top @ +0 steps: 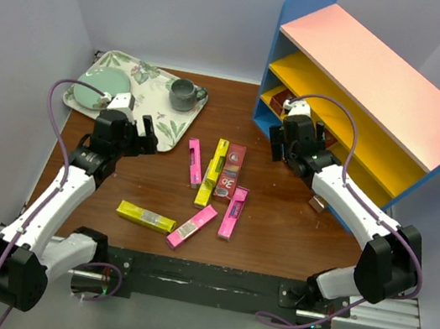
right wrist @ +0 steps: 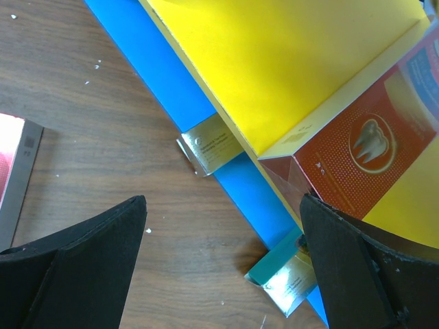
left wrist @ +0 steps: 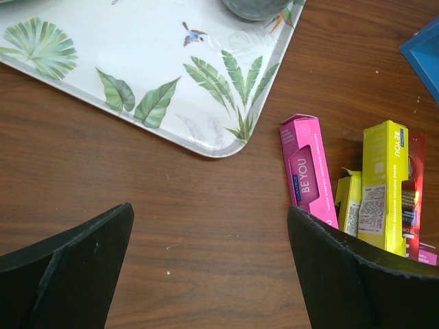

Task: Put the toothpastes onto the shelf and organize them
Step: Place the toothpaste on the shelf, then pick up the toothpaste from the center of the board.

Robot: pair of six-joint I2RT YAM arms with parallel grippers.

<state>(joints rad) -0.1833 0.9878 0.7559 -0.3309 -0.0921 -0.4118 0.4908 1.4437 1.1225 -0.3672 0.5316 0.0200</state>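
Several toothpastes lie loose mid-table: pink cartons [top: 194, 162] [top: 233, 212] [top: 192, 226], yellow ones [top: 213, 172] [top: 145, 217] and a dark red one [top: 231, 171]. The shelf [top: 370, 89] stands at the back right, with a dark red carton [right wrist: 357, 157] on its lower yellow board [right wrist: 274, 55]. A teal carton end [right wrist: 281, 274] and a gold-flapped end [right wrist: 209, 147] stick out at its blue bottom edge [right wrist: 158, 68]. My left gripper [left wrist: 210, 208] is open over bare wood, left of a pink carton [left wrist: 306, 171]. My right gripper [right wrist: 223, 199] is open at the shelf's foot, holding nothing.
A floral tray [top: 178, 119] at the back left carries a green plate [top: 97, 90] and a grey mug [top: 183, 94]. Its corner [left wrist: 226, 137] lies just beyond my left fingers. Pale walls close in the left and back sides.
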